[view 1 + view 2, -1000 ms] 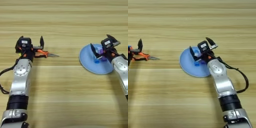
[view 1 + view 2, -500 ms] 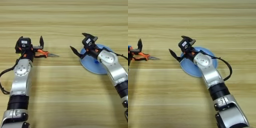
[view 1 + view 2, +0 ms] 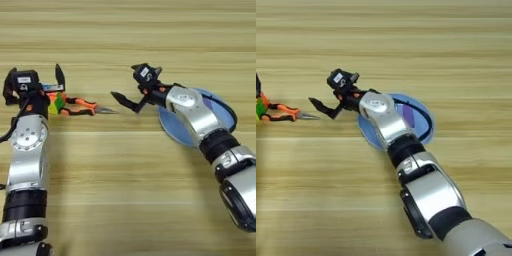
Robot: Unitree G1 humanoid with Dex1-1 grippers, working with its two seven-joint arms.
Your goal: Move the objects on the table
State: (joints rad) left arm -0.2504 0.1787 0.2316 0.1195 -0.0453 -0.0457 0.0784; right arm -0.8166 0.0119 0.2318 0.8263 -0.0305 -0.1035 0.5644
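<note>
The needle-nose pliers point(image 3: 80, 106) lie flat on the table point(image 3: 125, 40), well left of the light-blue plate point(image 3: 172, 131), tips pointing toward it. The puzzle cube point(image 3: 55, 102) touches their handles. A purple block point(image 3: 408, 115) sits on the plate. The right gripper point(image 3: 131, 90), fingers spread wide and empty, hangs between plate and plier tips. The left gripper point(image 3: 34, 80), also spread and empty, stands over the cube. Judgement: nothing is grasped; the moving remains undone.

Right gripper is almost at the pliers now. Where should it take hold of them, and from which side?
Grip the pliers at the bare metal nose pointing toward the right gripper, coming from their right. The handle end lies beside the left gripper and the cube, so it looks crowded.
</note>
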